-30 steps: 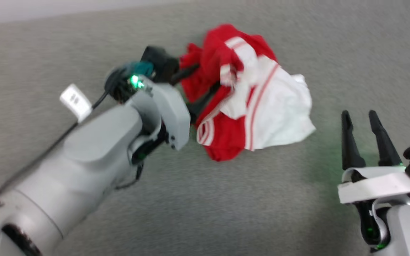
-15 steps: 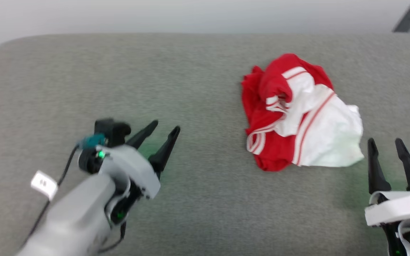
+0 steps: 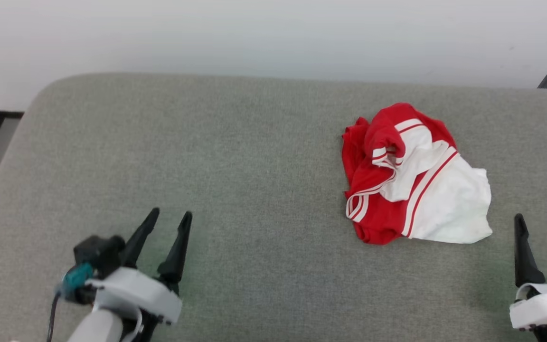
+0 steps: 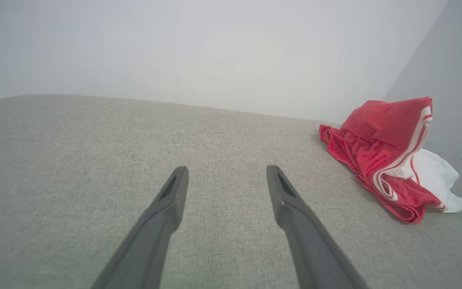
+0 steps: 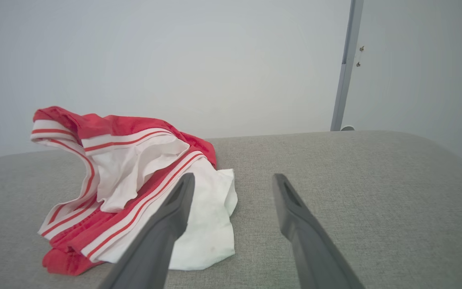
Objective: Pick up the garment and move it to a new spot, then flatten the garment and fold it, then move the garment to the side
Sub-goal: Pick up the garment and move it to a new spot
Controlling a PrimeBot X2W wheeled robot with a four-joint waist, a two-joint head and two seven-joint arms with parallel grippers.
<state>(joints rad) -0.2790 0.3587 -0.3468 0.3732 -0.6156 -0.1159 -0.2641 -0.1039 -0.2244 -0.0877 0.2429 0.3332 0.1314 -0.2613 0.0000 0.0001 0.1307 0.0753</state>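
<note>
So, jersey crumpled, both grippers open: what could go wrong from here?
The garment is a layered heap, so a pinch may catch several layers and it may not spread flat. It lies near the right gripper but far from the left gripper, so a two-gripper pull likely needs a long reach.

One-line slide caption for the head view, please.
Crumpled red-and-white jersey lies on the grey cushion; left hand open far to its side, right hand open just beside it, neither touching.
</note>
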